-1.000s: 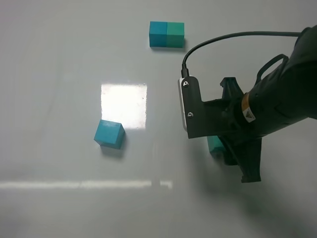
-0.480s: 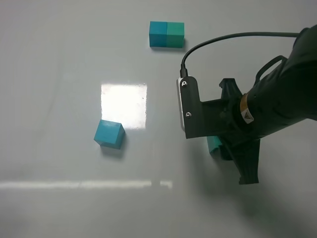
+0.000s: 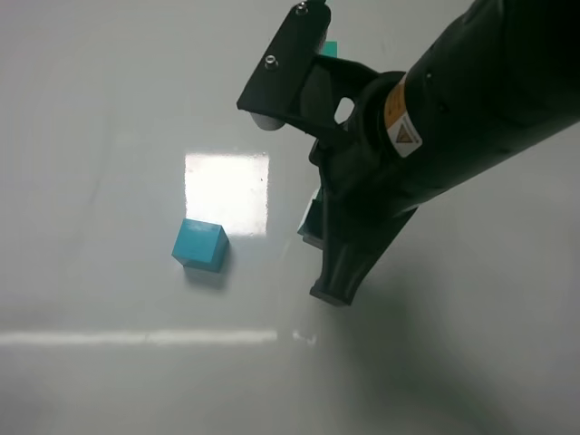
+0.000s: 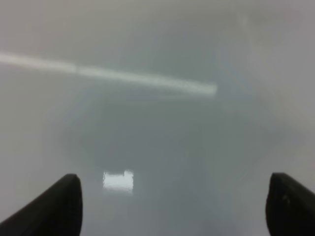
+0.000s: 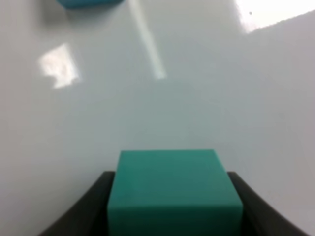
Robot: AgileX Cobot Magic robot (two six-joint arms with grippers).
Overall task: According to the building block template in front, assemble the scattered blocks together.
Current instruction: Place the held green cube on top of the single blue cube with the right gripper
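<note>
Right wrist view: pinches teal-green cube (image 5: 174, 191) squarely between right gripper (image 5: 172, 206) jaws, over bench (image 3: 109, 381) middle. Spreads left gripper (image 4: 174, 206) jaws wide. Toward left edge, cyan-blue cube (image 3: 199, 245) loose; at far edge, template (image 3: 332, 48) mostly hidden behind right arm (image 3: 471, 109).

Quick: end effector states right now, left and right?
Left end effector: open, nothing between its fingers.
Right end effector: closed on the green cube.
</note>
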